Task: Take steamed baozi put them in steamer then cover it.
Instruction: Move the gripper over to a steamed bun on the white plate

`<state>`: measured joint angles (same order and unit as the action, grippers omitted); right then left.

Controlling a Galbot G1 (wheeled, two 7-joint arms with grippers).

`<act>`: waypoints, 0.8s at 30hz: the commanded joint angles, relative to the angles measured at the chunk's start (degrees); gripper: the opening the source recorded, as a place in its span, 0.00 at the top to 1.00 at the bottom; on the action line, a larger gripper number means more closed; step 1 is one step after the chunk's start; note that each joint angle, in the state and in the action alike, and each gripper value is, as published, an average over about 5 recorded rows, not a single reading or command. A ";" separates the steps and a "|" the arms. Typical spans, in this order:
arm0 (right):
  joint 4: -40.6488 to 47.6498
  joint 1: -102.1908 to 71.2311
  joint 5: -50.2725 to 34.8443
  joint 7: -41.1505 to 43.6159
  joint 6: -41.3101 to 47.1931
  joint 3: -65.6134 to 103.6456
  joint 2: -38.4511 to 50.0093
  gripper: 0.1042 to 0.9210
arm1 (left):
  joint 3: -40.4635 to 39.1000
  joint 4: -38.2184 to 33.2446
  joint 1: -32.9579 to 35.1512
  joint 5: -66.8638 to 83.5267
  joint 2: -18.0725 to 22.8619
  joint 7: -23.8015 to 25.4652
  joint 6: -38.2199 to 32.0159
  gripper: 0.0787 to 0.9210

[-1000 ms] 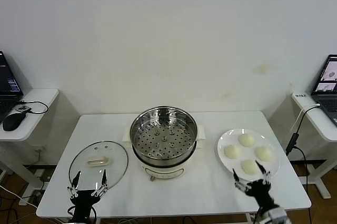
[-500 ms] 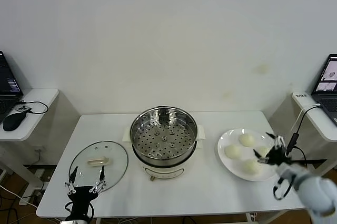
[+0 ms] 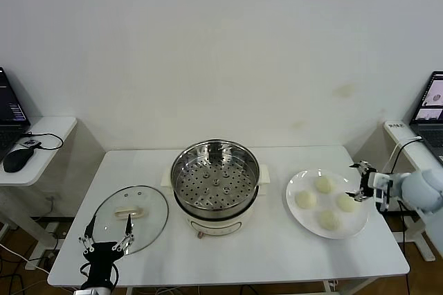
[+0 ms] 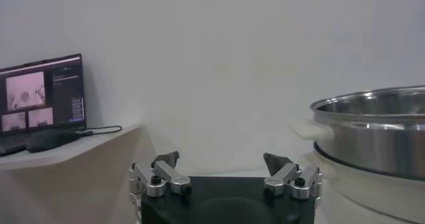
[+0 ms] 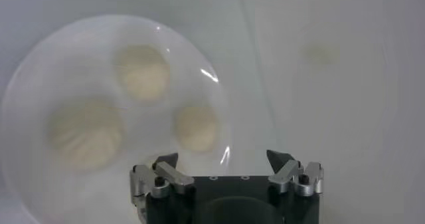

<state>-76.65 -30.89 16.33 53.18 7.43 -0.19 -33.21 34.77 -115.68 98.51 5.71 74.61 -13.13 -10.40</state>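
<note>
The right gripper [image 3: 361,183] is hanging over the right edge of the white plate [image 3: 298,206], with its fingers [image 5: 165,160] spread wide and nothing between them. The four buns [image 3: 336,201] are sitting on the plate. The nearest bun is just beside the gripper, on its left, and the other three are lying a little farther that way. In the right wrist view the plate [image 5: 26,79] is lying just ahead of the gripper [image 5: 223,157], and three buns [image 5: 196,127] are showing there.

The left gripper [image 3: 103,239] is waiting well above the front left corner of the desk [image 3: 277,246]. Its fingers [image 4: 166,159] are also spread wide and are holding nothing. The glass lid [image 3: 150,213] is lying flat on the desk just behind this gripper, with its pale handle facing up. The fingertips are not touching the rim of the lid.

The shiny pot [image 3: 215,179] is standing in the middle of the desk on its white base, to the right of the left gripper and well to the left of the right gripper. It is open, and its tray with holes is showing inside. In the left wrist view the side of the pot [image 4: 372,132] is rising near the gripper [image 4: 226,160].
</note>
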 commanded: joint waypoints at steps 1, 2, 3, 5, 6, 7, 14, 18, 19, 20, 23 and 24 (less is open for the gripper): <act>14.89 21.27 0.05 8.37 -3.11 -21.16 -2.59 0.12 | 0.19 0.14 -0.36 -0.03 0.11 -0.16 -0.25 0.12; 16.26 22.06 0.81 8.64 -3.69 -22.00 -3.57 0.12 | 0.23 0.14 -0.41 0.00 0.15 -0.18 -0.26 0.12; 17.59 22.70 1.43 8.80 -4.20 -22.67 -4.57 0.12 | 0.27 0.14 -0.46 0.04 0.19 -0.19 -0.28 0.12; 19.64 23.56 2.27 8.85 -4.86 -23.50 -6.58 0.12 | 0.38 0.19 -0.52 0.11 0.25 -0.21 -0.34 0.12; 20.44 23.78 2.62 8.73 -4.93 -23.66 -7.57 0.12 | 0.44 0.25 -0.54 0.10 0.26 -0.25 -0.37 0.12; 21.16 23.93 2.93 8.52 -4.93 -23.77 -8.50 0.12 | 0.51 0.32 -0.56 0.06 0.26 -0.32 -0.41 0.12; 25.21 24.08 4.58 6.54 -4.85 -23.93 -14.07 0.12 | 1.37 0.22 -0.44 -0.06 0.17 -0.47 -1.25 0.12; 27.53 23.97 6.55 6.26 -5.03 -23.82 -16.38 0.12 | 1.51 0.21 -0.34 -0.09 0.24 -0.47 -1.53 0.12; 28.04 23.98 6.99 6.24 -5.05 -23.82 -16.79 0.12 | 1.53 0.23 -0.32 -0.11 0.23 -0.46 -1.59 0.12; 28.60 24.00 7.46 6.24 -5.05 -23.81 -17.23 0.12 | 1.56 0.23 -0.30 -0.13 0.23 -0.46 -1.65 0.12; 29.84 23.92 8.59 6.40 -4.99 -23.67 -18.19 0.12 | 1.63 0.18 -0.25 -0.17 0.19 -0.46 -1.73 0.12; 30.15 23.84 8.94 6.45 -4.96 -23.60 -18.42 0.12 | 1.65 0.16 -0.26 -0.16 0.18 -0.46 -1.73 0.12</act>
<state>-51.66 -9.76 22.95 59.14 3.06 -21.23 -47.68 36.27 -115.47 98.24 5.60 74.89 -13.54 -11.98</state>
